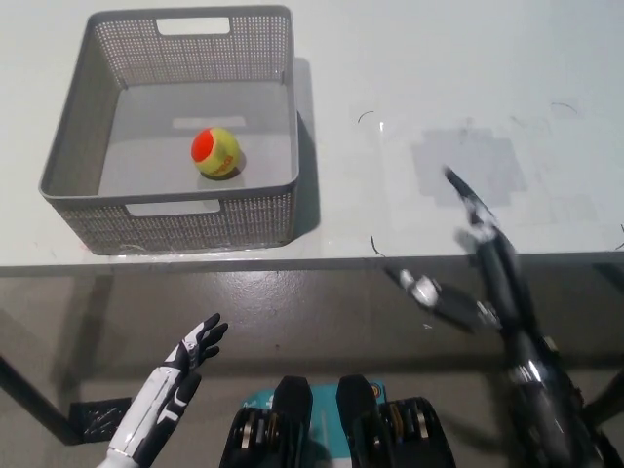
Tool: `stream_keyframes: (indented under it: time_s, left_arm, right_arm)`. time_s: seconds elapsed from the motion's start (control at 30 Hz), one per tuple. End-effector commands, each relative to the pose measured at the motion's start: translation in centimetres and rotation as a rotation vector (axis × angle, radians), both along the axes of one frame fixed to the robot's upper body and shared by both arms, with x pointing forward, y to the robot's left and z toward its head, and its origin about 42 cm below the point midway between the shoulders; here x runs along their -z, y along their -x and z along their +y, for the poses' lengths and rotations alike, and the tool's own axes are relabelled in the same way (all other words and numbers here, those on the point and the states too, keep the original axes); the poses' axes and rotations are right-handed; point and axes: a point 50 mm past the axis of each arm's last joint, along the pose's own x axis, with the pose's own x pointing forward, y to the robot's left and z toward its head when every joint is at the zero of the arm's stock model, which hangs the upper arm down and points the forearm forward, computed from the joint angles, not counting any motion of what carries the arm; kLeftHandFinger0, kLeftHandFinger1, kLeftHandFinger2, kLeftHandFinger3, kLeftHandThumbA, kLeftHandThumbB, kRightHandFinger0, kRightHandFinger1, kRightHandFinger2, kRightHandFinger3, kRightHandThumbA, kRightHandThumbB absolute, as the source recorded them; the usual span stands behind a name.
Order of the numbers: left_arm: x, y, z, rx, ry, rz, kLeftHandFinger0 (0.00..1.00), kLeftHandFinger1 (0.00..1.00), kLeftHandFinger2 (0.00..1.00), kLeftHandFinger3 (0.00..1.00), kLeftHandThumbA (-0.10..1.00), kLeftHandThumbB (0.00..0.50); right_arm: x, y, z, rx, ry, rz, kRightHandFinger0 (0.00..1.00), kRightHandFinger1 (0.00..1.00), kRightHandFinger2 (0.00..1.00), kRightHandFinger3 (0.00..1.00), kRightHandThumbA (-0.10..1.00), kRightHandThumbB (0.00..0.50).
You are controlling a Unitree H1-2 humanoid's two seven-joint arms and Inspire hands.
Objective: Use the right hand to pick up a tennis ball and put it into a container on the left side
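So the tennis ball (215, 152) is sitting on the floor of the grey mesh basket (73, 132), roughly in the middle of it, a bit toward the basket's front wall. The basket itself sits on the desk (409, 88) near its front-left corner, front wall just short of the front edge. Judging from that alone, the drop-off part of the task looks done.

The black right robot hand (468, 268) is nowhere near the ball. It's over by the desk's front edge toward the right side, with part of it hanging past the edge over the floor, fingers spread apart and holding nothing (a bit blurry, but one finger points up across the desk and another sticks out sideways along the front edge). From that robot hand, the ball lies well off toward the front-left corner and further in on the desk, with the basket's right wall standing between them.

The white left robot hand (175, 380) rests below the desk's front edge on the left side, fingers apart, empty. It's actually the nearer one to the basket, sitting more or less under its front wall, though the task never calls on it.

A ball has no long axis, so approach angle doesn't matter. If anything's left, it's probably just the right arm parking itself.
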Motion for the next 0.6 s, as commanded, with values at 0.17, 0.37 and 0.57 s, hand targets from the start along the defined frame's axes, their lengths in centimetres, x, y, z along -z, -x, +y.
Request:
stream_keyframes:
  time_s: [0.17, 0.37, 0.57]
  left_arm:
    - [-0.9, -0.6, 1.1, -0.004, -0.034, -0.063, 1.0, 1.0, 1.0, 1.0, 1.0, 0.306]
    - [-0.9, -1.1, 1.5, -0.02, -0.029, -0.073, 1.0, 1.0, 1.0, 1.0, 1.0, 0.283]
    - [-1.0, -1.5, 1.9, -0.059, -0.028, -0.066, 1.0, 1.0, 1.0, 1.0, 1.0, 0.268]
  right_arm:
    - [2.9, 6.5, -4.0, -0.063, -0.314, -0.043, 1.0, 1.0, 1.0, 1.0, 1.0, 0.343]
    - [5.1, 6.7, -4.0, -0.102, -0.343, 0.098, 1.0, 1.0, 1.0, 1.0, 1.0, 0.351]
    - [6.5, 6.9, -4.1, -0.116, -0.329, 0.183, 1.0, 1.0, 1.0, 1.0, 1.0, 0.345]
